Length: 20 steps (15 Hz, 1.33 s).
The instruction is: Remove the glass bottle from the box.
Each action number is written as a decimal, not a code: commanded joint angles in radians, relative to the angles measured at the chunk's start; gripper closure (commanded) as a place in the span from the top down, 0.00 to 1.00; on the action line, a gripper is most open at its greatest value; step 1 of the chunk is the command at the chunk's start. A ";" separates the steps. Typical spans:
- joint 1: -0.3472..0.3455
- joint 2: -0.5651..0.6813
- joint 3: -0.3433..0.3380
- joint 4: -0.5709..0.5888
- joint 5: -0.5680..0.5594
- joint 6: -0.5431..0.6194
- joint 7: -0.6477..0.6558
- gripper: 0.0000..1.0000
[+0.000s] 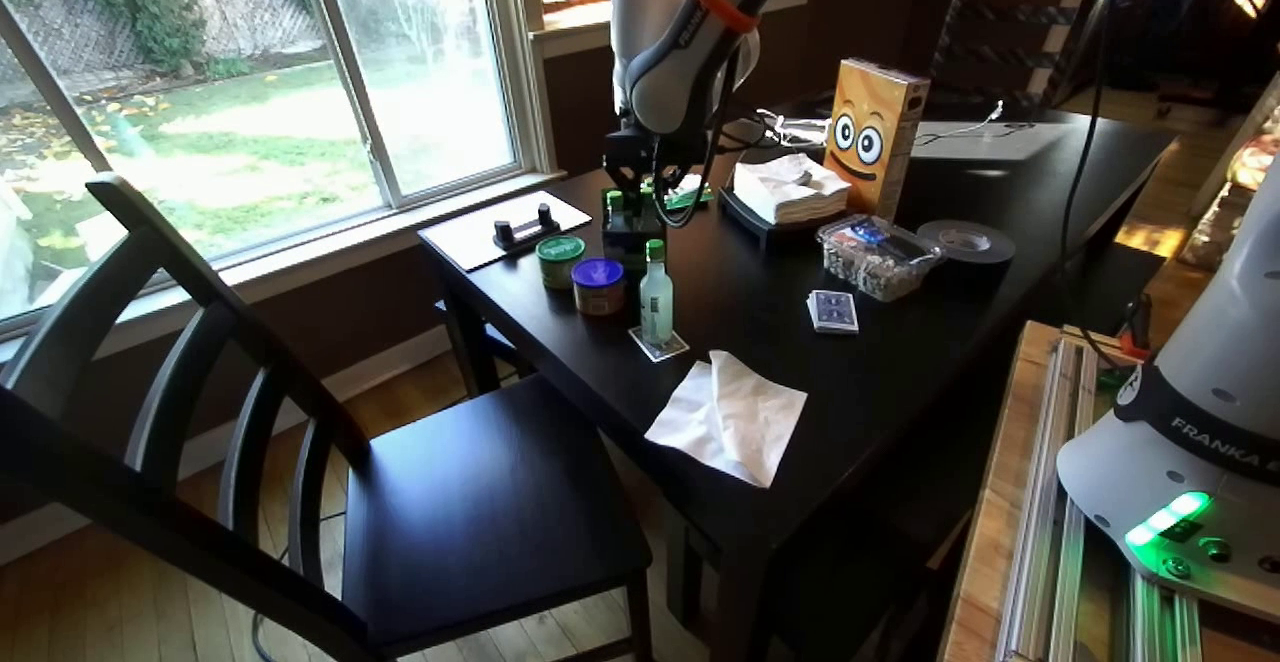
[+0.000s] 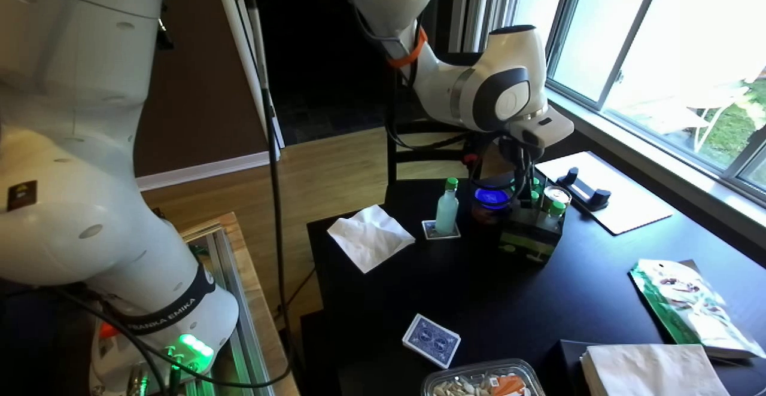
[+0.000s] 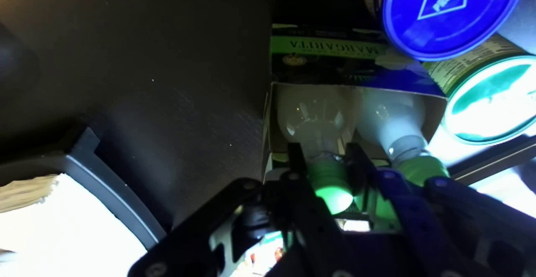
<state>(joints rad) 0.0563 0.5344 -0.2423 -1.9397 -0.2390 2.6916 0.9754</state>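
The box is a dark open carton with a green band reading MARGARITA (image 3: pixel 326 55); it stands on the black table in both exterior views (image 1: pixel 632 232) (image 2: pixel 529 245). It holds several glass bottles with green caps. My gripper (image 3: pixel 323 156) points down into the box, with one finger on each side of the near bottle's green cap (image 3: pixel 328 178). Both fingers appear to touch the cap, and this bottle's pale body (image 3: pixel 310 111) is inside the box. Another bottle (image 3: pixel 391 120) stands beside it. In both exterior views the gripper (image 1: pixel 632 180) (image 2: pixel 525 188) is over the box.
A separate glass bottle (image 1: pixel 656 304) stands on a coaster (image 1: pixel 672 350). A blue-lidded can (image 1: pixel 598 287) and a green-lidded can (image 1: pixel 560 262) stand close beside the box. A white-and-green package (image 2: pixel 688 303), napkin holder (image 1: pixel 770 227), card deck (image 1: pixel 833 312) and clear tray (image 1: pixel 880 267) lie around.
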 commanded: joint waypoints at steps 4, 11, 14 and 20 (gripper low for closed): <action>0.181 -0.178 -0.140 -0.091 -0.107 -0.127 0.176 0.07; 0.180 -0.348 -0.107 -0.091 -0.413 -0.392 0.525 0.07; 0.124 -0.387 -0.046 -0.092 -0.449 -0.493 0.602 0.07; 0.020 -0.365 0.045 -0.072 -0.425 -0.513 0.600 0.29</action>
<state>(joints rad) 0.1253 0.1710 -0.2495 -2.0144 -0.6554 2.1856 1.5715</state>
